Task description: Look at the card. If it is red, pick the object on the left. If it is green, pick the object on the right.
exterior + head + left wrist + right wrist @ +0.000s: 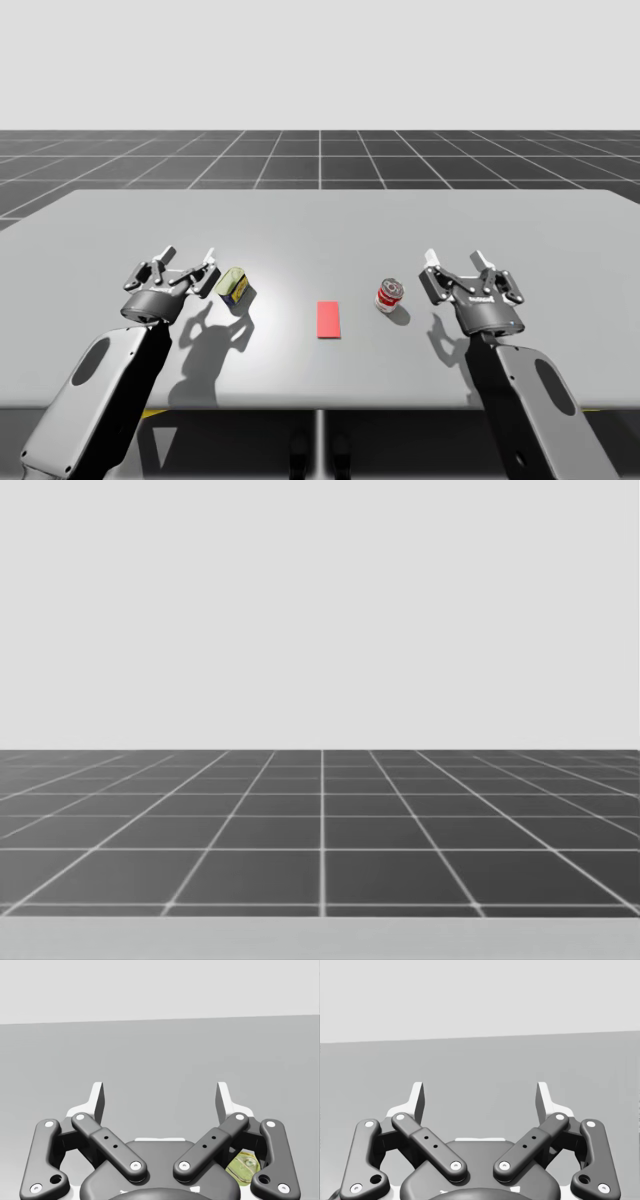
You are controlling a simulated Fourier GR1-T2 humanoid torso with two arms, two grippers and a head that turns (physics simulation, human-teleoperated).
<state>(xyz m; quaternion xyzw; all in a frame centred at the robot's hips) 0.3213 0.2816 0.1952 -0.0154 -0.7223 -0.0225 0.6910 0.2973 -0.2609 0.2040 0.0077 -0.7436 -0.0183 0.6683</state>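
A red card (328,320) lies flat at the table's middle front. Left of it sits a yellow-green can (233,285) on its side, and right of it stands a small red can with a white band (389,295). My left gripper (188,262) hovers just left of the yellow-green can, open, nothing between its fingers. In the left wrist view the gripper (160,1097) is open and the yellow-green can (243,1168) peeks out beside and under it. My right gripper (457,263) is open, a little right of the red can. The right wrist view shows that gripper (480,1097) open over bare table.
The grey table (320,220) stretches wide behind the objects, with a dark gridded floor (320,830) beyond it. The table's front edge (320,408) runs just below the card.
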